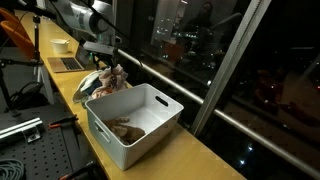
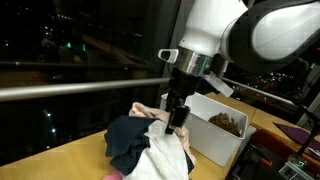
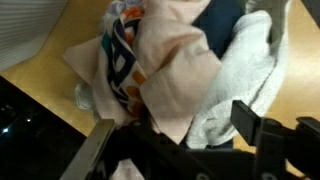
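Several soft, crumpled cloths [image 3: 170,80] lie heaped beside the boxy white plastic bin [image 1: 150,135]; spread jaws hover above them.

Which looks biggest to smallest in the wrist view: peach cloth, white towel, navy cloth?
1. peach cloth, which fills the middle of the view.
2. white towel, a smaller patch beside it.
3. navy cloth, only a small part of which shows; the rest is covered, so its real size is unsure.

wooden counter [image 1: 200,152], clothes pile [image 1: 105,82], white bin [image 1: 120,140]
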